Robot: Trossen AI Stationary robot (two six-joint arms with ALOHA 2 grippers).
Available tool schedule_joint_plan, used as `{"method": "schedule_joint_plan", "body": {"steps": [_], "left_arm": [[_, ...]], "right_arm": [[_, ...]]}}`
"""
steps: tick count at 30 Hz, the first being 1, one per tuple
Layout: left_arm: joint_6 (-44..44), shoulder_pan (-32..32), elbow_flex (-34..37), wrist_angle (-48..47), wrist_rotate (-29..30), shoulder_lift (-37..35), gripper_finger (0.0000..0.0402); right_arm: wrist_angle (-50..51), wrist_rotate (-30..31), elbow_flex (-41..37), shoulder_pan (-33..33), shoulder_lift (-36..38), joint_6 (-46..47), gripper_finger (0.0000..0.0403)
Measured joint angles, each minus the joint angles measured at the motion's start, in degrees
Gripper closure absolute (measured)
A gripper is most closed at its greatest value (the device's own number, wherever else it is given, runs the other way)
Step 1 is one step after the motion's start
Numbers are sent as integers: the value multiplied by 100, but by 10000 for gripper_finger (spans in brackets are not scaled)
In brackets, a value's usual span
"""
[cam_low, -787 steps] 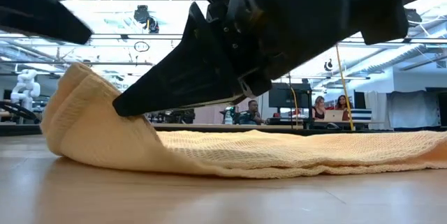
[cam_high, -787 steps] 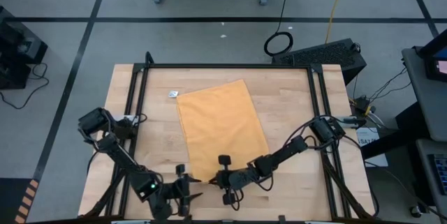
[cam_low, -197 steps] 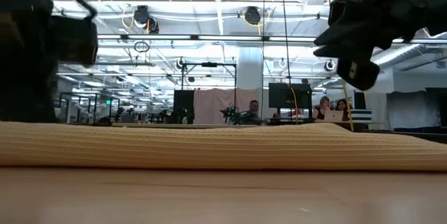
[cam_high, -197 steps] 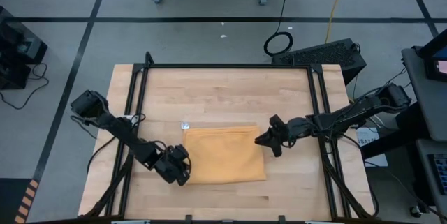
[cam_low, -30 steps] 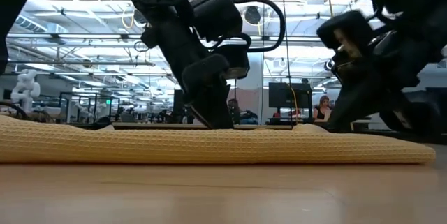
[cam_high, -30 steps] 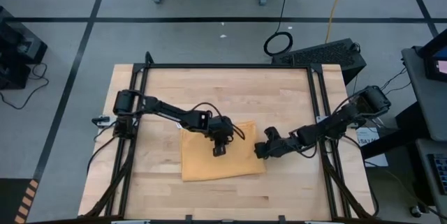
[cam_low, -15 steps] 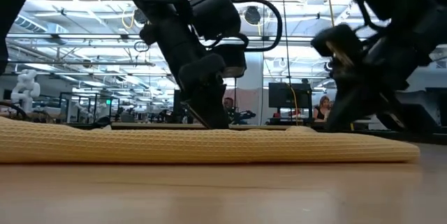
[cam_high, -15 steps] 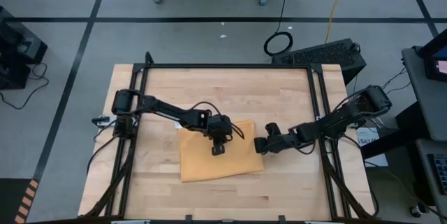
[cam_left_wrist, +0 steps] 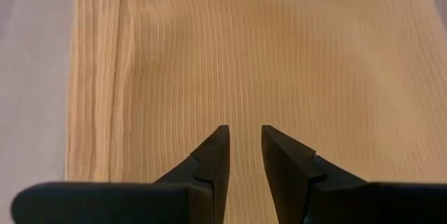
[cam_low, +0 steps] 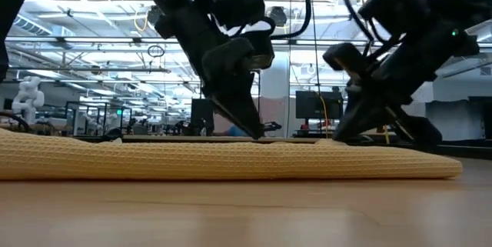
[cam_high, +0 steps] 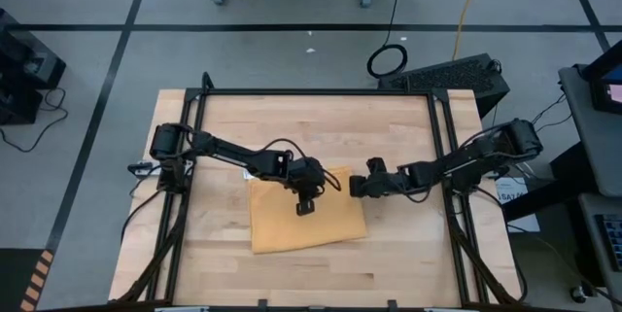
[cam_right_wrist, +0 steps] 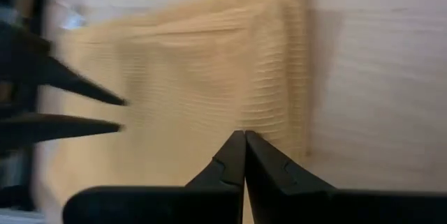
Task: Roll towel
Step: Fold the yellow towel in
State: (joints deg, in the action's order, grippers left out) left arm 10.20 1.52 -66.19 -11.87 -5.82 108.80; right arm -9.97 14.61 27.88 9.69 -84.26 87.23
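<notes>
High view: the towel (cam_high: 306,215) lies folded flat at the counter's (cam_high: 389,127) centre, toward 6 o'clock; no roll is started yet. Left hand (cam_high: 305,204) hovers just above it; right hand (cam_high: 356,186) at its 3 o'clock edge.

Low view: soft, ribbed weave.

Wrist views: left fingers slightly parted, holding nothing; right pressed together.

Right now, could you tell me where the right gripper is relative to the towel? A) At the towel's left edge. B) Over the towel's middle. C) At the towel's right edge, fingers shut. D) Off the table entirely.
C: the right gripper sits at the right edge of the towel, its fingers pressed together.
</notes>
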Motion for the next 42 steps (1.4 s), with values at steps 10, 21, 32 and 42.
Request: {"method": "schedule_joint_plan", "body": {"steps": [10,21,32,42], "left_arm": [[52,-71,-2,-778,96,85,314],[159,-111,-6,-1357,-43,-605,314],[562,129,0,-1496,-730,-549,314],[1664,281,0,-1263,-766,-551,314]], "right_arm": [[343,-244,-9,-190,-196,-3,403],[-888,-907,-7,47,80,-1150,403],[170,-423,-11,223,-25,-926,403],[184,-417,-2,47,-344,-838,403]]}}
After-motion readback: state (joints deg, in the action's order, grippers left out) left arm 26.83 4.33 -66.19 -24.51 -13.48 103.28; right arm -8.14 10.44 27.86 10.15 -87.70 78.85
